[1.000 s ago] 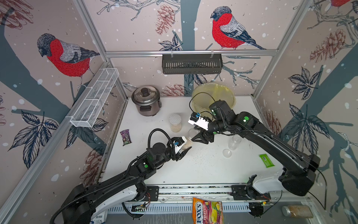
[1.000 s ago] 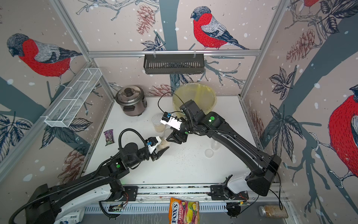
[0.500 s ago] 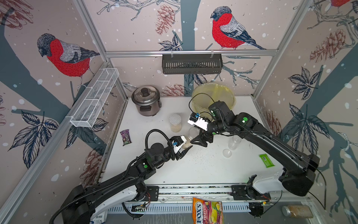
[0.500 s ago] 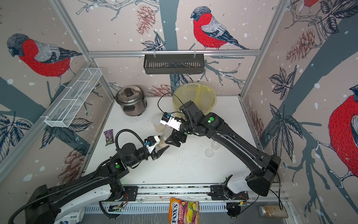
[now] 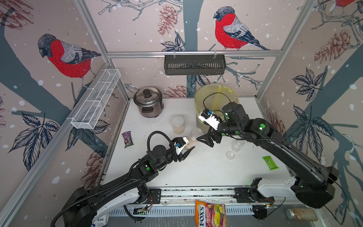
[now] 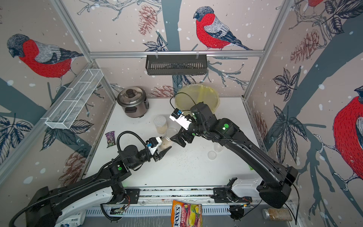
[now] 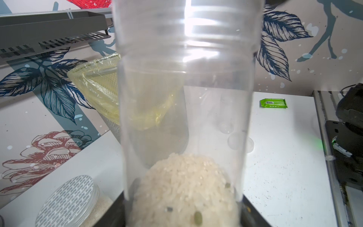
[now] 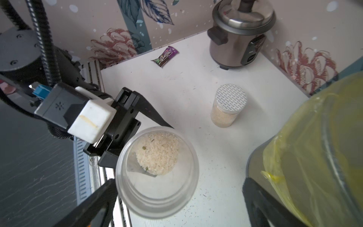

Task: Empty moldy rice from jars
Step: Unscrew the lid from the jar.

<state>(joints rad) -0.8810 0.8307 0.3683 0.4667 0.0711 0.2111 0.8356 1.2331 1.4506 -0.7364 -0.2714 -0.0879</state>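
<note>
Gripping the narrow jar (image 5: 193,137) low on its body, the left claw (image 5: 189,150) is clenched around the end where the rice (image 8: 157,155) lies. The jar stands out beyond the fingertips, tilted and clear of the desk (image 5: 206,173). Its mouth is open and faces the right claw (image 5: 205,140), which is released, with its jaws spread wide and nothing between them. The rim sits just ahead of those spread fingers, and I cannot tell whether it touches them.

The jar looks like thin clear plastic: light, fairly stiff, with smooth, probably slippery walls and thread ridges near the mouth. A hard squeeze could flex it, so the firmer low part of the body that the left claw holds seems the better place to grip, and it leaves the mouth free. A second hold would sit best just under the threads.

The rice is a small, loose, pale heap with a few dark green specks. It should slide out once the jar tips far enough, though mouldy grains may clump and cling.

Beyond the right claw stands the bin (image 5: 200,98) with its yellow bag. The lidded jar (image 5: 177,124), also holding rice, stands just beyond the left claw. An empty jar (image 5: 236,145) and a loose lid (image 5: 229,155) lie behind the right claw, near its arm.
</note>
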